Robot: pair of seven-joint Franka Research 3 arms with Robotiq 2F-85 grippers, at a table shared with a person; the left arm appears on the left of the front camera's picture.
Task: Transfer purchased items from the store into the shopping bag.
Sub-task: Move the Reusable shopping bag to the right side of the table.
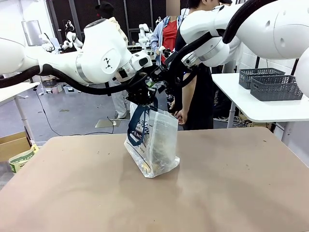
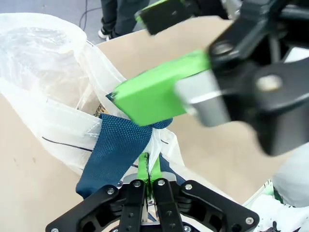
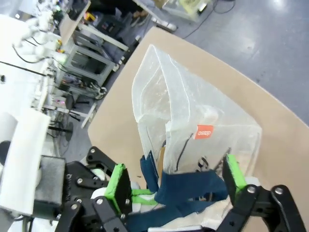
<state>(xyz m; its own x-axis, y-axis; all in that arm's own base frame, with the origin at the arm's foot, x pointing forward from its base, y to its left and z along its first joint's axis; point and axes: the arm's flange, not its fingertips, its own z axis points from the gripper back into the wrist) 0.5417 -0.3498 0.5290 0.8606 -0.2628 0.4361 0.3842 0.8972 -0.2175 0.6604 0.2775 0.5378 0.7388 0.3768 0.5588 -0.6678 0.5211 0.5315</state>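
The shopping bag (image 1: 152, 145) stands upright mid-table, translucent white with navy print. My left gripper (image 1: 140, 96) is above its mouth, shut on a navy strap handle (image 2: 120, 145); in the left wrist view its fingertips (image 2: 148, 166) pinch the strap. My right gripper (image 1: 161, 89) hovers just beside it, open. In the right wrist view its green pads (image 3: 118, 186) stand wide apart with the other navy strap (image 3: 188, 191) lying loose between them. Purchased items show as tan shapes (image 1: 161, 145) through the bag (image 3: 193, 111) wall, one with an orange label (image 3: 204, 131). The store is out of view.
A person (image 1: 193, 72) stands at the far edge behind the bag. Two dark grey slotted baskets (image 1: 270, 82) sit on a white side table (image 1: 270, 108) at the right. A cardboard box (image 1: 14, 145) is on the floor at the left.
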